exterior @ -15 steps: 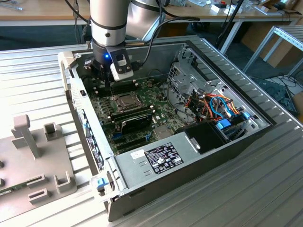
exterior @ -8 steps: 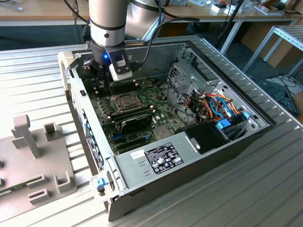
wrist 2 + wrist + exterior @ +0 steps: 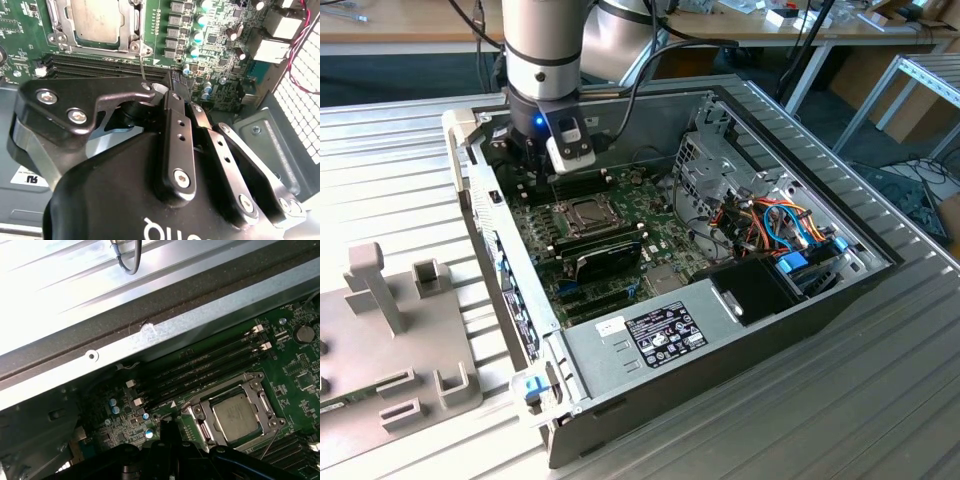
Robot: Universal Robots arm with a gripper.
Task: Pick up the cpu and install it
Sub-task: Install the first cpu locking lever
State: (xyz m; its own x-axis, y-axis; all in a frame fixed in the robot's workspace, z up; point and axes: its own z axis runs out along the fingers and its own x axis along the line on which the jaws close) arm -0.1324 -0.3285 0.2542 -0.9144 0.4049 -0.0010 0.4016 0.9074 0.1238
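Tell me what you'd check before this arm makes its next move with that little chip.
1. Cpu lies flat in its socket: ok.
2. Metal frame lowered around the cpu: ok.
3. Frame's lever latched: cannot tell.
4. Tool apart from the cpu, above the memory slots: ok.
5. Tool shut, carrying nothing: ok.

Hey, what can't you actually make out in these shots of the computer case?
- Second wrist view: the cpu is cut off by the picture's edge; the gripper hides much of the motherboard.
- Exterior view: the arm covers the motherboard's far end.
- First wrist view: marks on the cpu's top are too small to read.
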